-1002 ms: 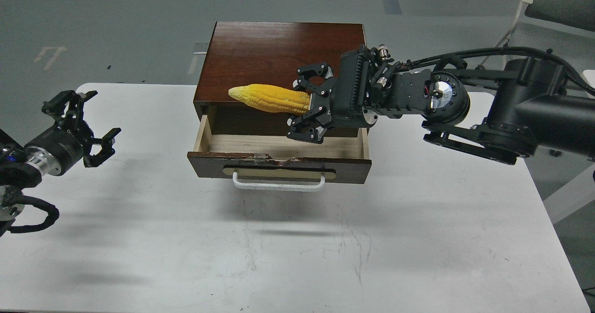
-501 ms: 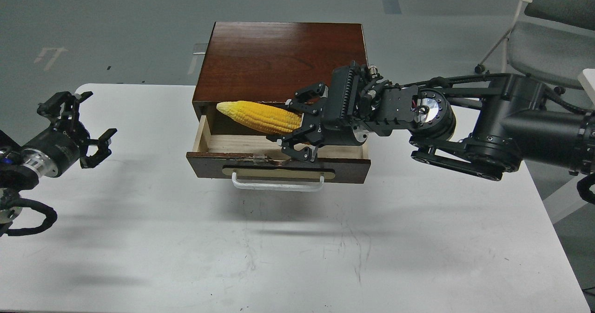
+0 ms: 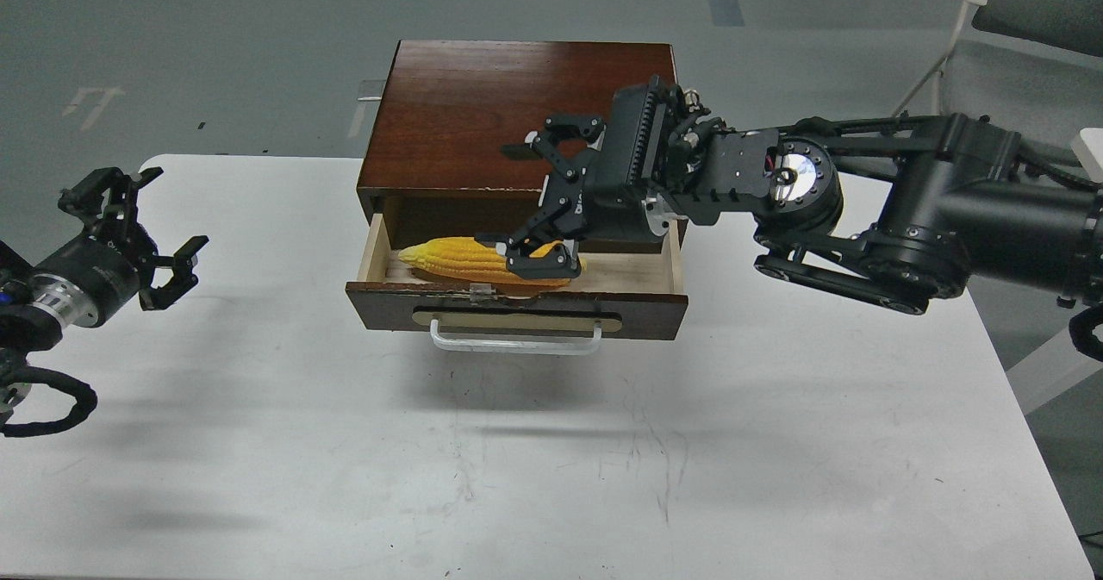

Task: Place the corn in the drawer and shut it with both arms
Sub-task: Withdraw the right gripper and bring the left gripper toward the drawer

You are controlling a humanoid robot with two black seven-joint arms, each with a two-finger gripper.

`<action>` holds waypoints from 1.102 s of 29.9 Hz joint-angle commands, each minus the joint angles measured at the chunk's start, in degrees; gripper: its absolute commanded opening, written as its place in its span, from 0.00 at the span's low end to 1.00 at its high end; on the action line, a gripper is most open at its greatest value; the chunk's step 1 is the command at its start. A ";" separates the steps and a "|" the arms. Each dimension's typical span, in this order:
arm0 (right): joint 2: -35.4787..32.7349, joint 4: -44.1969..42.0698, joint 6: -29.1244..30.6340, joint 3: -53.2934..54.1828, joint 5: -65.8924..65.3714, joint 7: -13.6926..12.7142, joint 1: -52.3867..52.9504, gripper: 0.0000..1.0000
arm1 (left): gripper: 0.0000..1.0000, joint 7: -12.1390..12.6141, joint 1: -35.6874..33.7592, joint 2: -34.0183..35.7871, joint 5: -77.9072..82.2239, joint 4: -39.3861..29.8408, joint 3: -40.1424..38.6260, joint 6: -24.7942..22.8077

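Readable text: none anywhere in the head view.
Right gripper (image 3: 541,205): small white marks on its black body, beside the drawer (image 3: 517,308), too small to read.
Drawer front plate: tan and bare, without lettering.
Floor marking: pale angular shapes far left of the drawer, not legible as characters.

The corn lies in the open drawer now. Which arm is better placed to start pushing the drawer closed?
The right, probably. The right gripper hangs open just above the corn inside the drawer, close to its front. The left gripper, also open, is far off over the table's left edge.
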 commanded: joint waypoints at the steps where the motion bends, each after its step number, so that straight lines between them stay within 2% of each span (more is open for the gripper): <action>1: 0.20 0.78 0.73 4.37 16.97 -0.67 5.58 0.96 | 0.98 -0.09 -0.31 1.40 -0.28 0.14 -2.08 0.00; 3: -0.15 0.17 0.99 6.21 30.65 -2.07 9.79 0.96 | 0.98 0.08 -0.40 2.28 -0.19 0.14 -3.05 0.00; 5: -0.68 -0.01 0.99 7.88 37.10 -3.91 10.60 0.96 | 0.98 0.08 -0.57 2.72 -0.01 0.14 -3.14 0.00; 6: -1.64 0.08 1.08 9.89 43.75 -6.36 10.69 0.96 | 0.98 0.00 -0.84 2.90 0.33 0.14 -3.23 0.00; 7: -2.52 0.17 1.25 10.87 47.12 -7.51 10.51 0.96 | 0.98 -0.09 -0.84 3.16 0.42 0.14 -3.31 0.00; 9: -9.17 -0.01 5.36 13.42 63.77 -12.16 9.29 0.96 | 0.98 -2.10 -1.36 5.09 0.77 0.05 -3.40 0.00; 11: -12.35 -0.88 8.53 13.96 73.03 -14.28 7.80 0.96 | 0.98 -3.51 -2.41 6.15 2.26 0.05 -3.05 0.00; 13: -12.37 -0.89 8.55 13.96 73.08 -14.29 7.79 0.96 | 0.98 -3.52 -2.42 6.15 2.27 0.05 -3.05 0.00; 14: -20.64 -3.93 18.47 13.96 90.74 -18.64 3.96 0.96 | 0.98 -6.48 -5.81 8.24 11.15 -0.03 -2.96 0.00; 15: -24.11 -5.88 22.83 13.87 95.18 -19.47 1.92 0.96 | 0.98 -8.16 -6.72 9.65 15.93 -0.21 -3.14 0.00; 17: -28.17 -8.08 28.64 14.22 98.20 -19.57 -1.68 0.96 | 0.98 -10.25 -7.25 12.64 21.92 -2.04 -3.31 0.00; 18: -30.19 -8.44 32.24 14.48 99.26 -19.48 -4.66 0.96 | 0.98 -10.25 -7.43 14.74 25.09 -5.62 -3.32 0.00; 19: -30.21 -8.45 32.28 14.48 99.27 -19.48 -4.69 0.96 | 0.98 -10.25 -7.43 14.76 25.12 -5.66 -3.32 0.00; 20: -32.48 -8.36 34.53 14.57 100.75 -19.22 -7.91 0.96 | 0.98 -10.25 -7.43 16.42 27.30 -9.92 -3.23 0.00; 25: -34.78 -8.97 34.53 19.83 102.08 -16.76 -19.70 0.96 | 0.98 -10.25 -7.43 21.35 35.29 -25.05 -3.58 0.00; 28: -34.79 -9.24 34.53 21.51 102.08 -16.05 -23.05 0.96 | 0.98 -10.25 -8.56 21.97 43.01 -31.90 -4.80 0.00; 30: -34.61 -9.59 34.53 21.61 102.08 -15.26 -24.03 0.96 | 0.98 -10.25 -9.45 21.80 49.18 -38.07 -6.65 2.67; 31: -34.52 -9.68 34.53 21.43 102.00 -14.56 -24.29 0.96 | 0.98 -10.25 -9.63 21.53 53.64 -41.92 -7.18 7.04; 33: -34.52 -9.68 34.53 21.43 102.00 -14.03 -24.38 0.96 | 0.98 -10.25 -9.72 20.66 58.24 -45.81 -7.27 11.02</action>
